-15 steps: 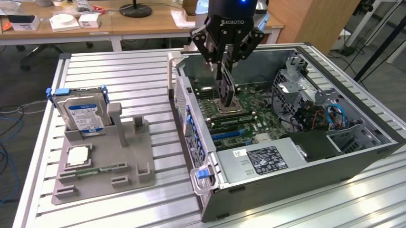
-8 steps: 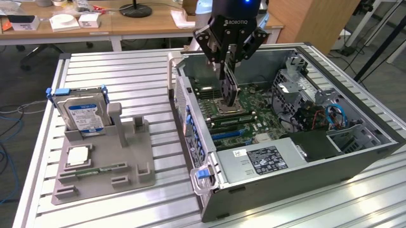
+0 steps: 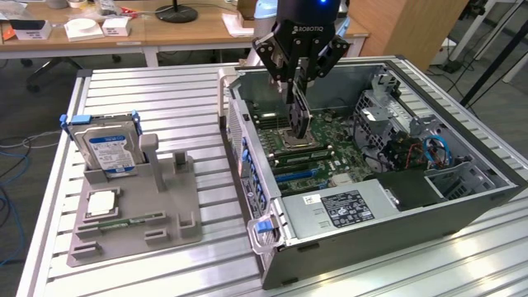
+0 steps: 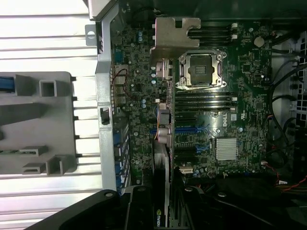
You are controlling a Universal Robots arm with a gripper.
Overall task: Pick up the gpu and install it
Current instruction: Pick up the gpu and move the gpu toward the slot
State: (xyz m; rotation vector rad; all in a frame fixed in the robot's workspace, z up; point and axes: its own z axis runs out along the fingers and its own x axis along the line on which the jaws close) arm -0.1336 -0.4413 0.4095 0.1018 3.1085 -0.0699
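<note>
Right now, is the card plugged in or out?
Out: the fingers hold the gpu on edge above the motherboard, not pushed in.

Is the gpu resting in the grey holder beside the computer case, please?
No, the gripper holds the gpu edge-down over the motherboard inside the open case.

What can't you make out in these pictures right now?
- Exterior view: whether the gpu held by the gripper touches the motherboard; its lower edge merges with dark parts behind.
- Wrist view: the motherboard strip beneath the gpu, covered by the card.
- Exterior view: the hard drive's lower part, behind the grey holder's wall.
- Exterior view: the power supply label's text, too small.
</note>
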